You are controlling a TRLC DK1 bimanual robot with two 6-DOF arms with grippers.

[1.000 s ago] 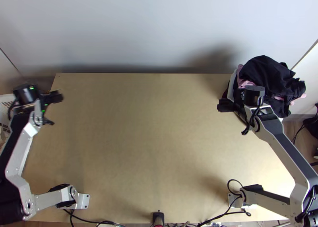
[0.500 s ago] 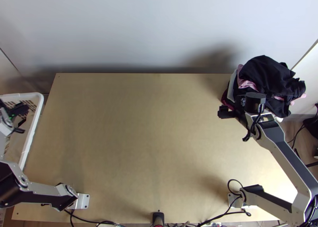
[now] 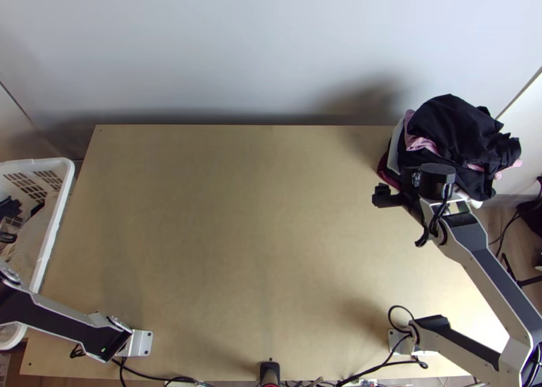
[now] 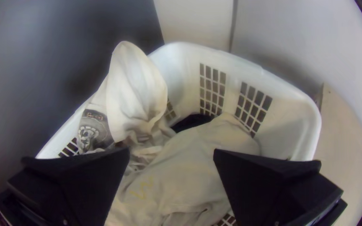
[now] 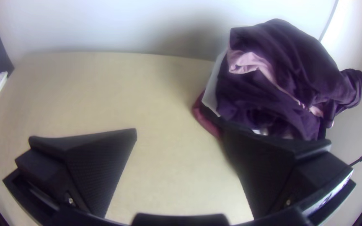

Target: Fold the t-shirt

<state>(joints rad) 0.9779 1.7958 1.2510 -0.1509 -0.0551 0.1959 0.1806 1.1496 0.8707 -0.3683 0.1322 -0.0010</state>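
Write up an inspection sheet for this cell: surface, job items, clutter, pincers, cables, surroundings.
Surface: light wooden table, bare wood showing across the middle.
Job items: pale garments bunched in a white basket by the table's left side; heaped garment pile, dark with pink, at the far right corner. Which piece is the t-shirt: cannot tell.
Clutter: small black device at the near edge, middle.
Left pincer: open, over the basket's garments.
Right pincer: open, beside the pile.
Cables: black cables along the near edge; cable loop at the right base.
Surroundings: pale wall behind the far edge.
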